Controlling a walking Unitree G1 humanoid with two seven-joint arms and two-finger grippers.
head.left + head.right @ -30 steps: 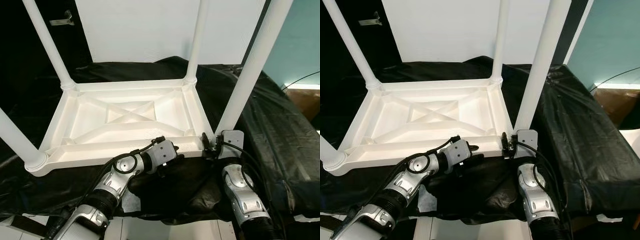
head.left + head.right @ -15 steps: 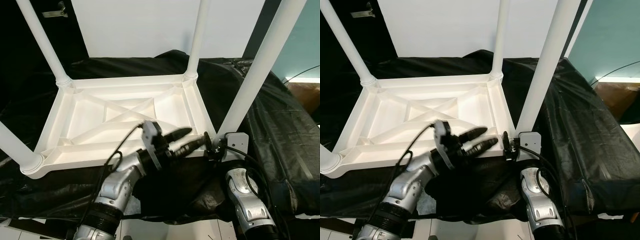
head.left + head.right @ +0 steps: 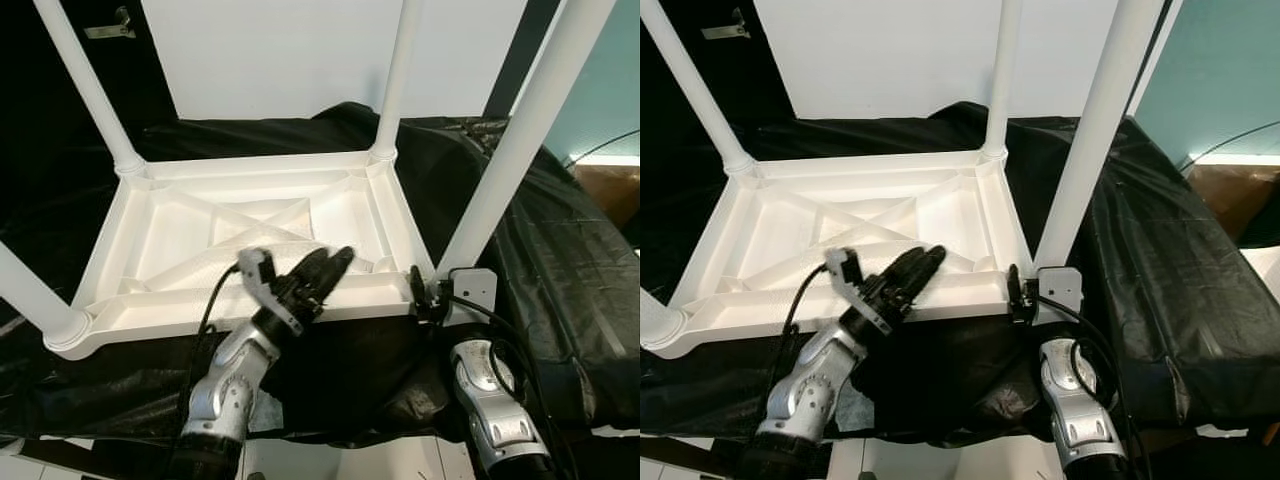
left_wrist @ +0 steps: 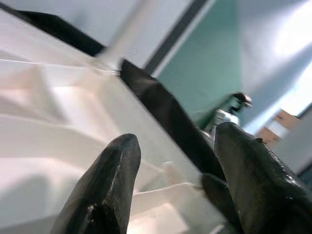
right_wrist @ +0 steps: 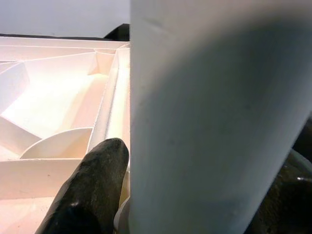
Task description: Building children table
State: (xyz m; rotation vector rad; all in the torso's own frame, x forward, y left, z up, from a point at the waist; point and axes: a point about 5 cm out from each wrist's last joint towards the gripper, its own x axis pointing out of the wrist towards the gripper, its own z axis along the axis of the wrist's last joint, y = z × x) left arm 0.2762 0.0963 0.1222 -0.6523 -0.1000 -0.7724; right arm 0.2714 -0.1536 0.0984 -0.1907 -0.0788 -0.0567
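Observation:
The white plastic children's table (image 3: 170,230) lies upside down on black cloth, its ribbed underside facing up and its legs pointing up. My right gripper (image 3: 432,290) is at the near right corner, shut on the base of the near right leg (image 3: 510,150). In the right wrist view that leg (image 5: 214,112) sits between the fingers (image 5: 87,190). My left gripper (image 3: 325,265) hovers open just above the table's near rim, pointing across the underside. Nothing is between its fingertips (image 4: 105,185) in the left wrist view.
Black cloth (image 3: 560,260) covers the low surface under and to the right of the table. A white panel (image 3: 280,50) stands behind, with a teal wall (image 3: 610,90) and a brown box (image 3: 610,190) at the right. The far right leg (image 3: 398,75) and far left leg (image 3: 90,90) stand upright.
My left gripper rose from under the table's near rim to above it, then swung left over the underside. The right gripper stayed on the leg.

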